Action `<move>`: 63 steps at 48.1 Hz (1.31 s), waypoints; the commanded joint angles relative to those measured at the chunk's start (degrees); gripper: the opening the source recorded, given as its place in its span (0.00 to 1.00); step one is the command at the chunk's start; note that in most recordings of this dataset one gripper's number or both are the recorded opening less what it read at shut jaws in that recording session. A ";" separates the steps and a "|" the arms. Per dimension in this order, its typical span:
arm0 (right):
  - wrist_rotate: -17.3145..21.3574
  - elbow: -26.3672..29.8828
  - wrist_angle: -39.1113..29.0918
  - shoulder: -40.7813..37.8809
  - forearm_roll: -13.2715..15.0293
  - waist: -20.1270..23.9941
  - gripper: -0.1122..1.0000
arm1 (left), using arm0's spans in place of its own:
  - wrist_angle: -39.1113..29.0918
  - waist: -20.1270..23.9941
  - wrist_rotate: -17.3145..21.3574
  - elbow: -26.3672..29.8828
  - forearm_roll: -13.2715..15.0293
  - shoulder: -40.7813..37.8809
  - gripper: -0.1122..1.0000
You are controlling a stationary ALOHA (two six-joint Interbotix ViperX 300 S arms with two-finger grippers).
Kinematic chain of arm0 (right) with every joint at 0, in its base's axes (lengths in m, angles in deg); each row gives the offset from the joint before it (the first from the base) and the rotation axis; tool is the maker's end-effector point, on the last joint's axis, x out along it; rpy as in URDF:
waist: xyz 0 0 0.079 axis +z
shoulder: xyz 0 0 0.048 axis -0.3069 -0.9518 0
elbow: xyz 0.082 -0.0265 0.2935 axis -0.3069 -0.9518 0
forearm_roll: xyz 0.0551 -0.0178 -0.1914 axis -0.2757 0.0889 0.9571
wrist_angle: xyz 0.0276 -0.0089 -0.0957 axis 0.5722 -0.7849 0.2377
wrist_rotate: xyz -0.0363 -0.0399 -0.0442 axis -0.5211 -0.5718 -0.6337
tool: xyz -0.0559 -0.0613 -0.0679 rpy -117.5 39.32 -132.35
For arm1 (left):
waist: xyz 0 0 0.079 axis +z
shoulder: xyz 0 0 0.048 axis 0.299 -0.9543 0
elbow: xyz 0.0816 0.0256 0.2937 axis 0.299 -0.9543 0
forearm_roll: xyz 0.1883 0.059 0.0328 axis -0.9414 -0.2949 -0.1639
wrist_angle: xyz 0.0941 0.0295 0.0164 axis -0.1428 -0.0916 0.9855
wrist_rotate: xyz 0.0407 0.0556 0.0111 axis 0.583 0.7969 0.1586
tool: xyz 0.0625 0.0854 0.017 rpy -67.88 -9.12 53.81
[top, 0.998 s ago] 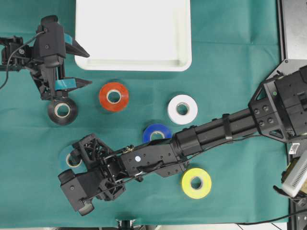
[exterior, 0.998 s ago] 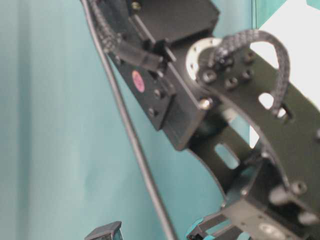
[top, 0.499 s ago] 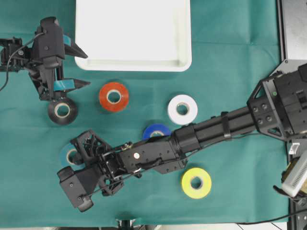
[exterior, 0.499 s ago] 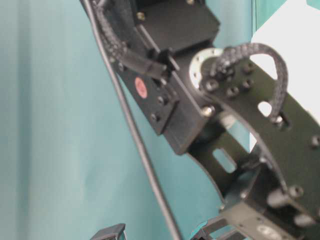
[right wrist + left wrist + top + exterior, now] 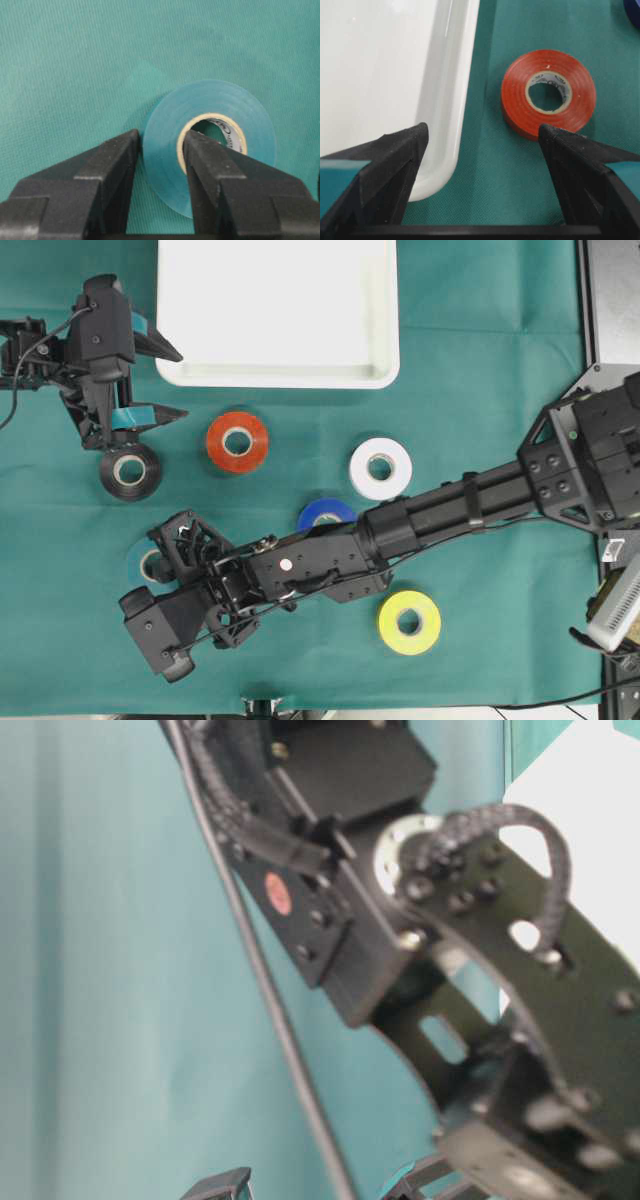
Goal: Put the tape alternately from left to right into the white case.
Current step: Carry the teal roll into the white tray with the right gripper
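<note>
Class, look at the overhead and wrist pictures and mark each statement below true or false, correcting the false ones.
1. The right claw is shut on the teal tape. True: one finger sits in the core, one outside the wall.
2. The white case holds two rolls. False: no roll lies in it.
3. The left claw is open. True.
4. The yellow tape lies beside the case. False: it lies near the cloth's front edge.
5. The red-orange tape lies flat on the cloth. True.

**Green cloth over the whole surface**

A teal-green woven cloth (image 5: 500,360) covers the surface, evenly lit, with soft shadows. Along the right edge sits a grey metal plate (image 5: 612,300). At the near edge a pale strip (image 5: 400,714) shows beneath the cloth.
</note>
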 commanded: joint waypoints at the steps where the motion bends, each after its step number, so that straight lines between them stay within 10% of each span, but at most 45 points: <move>1: 0.18 0.18 0.18 5.71 0.18 0.62 0.12 | 0.35 0.18 0.00 0.62 -0.09 0.79 0.96; 35: 0.88 -2.81 -0.70 10.90 0.18 2.02 0.12 | 0.35 0.18 0.00 0.53 0.00 0.88 0.96; 63: 4.39 -20.57 0.79 23.12 0.53 -5.80 0.12 | 0.35 0.18 0.00 0.44 0.00 0.97 0.96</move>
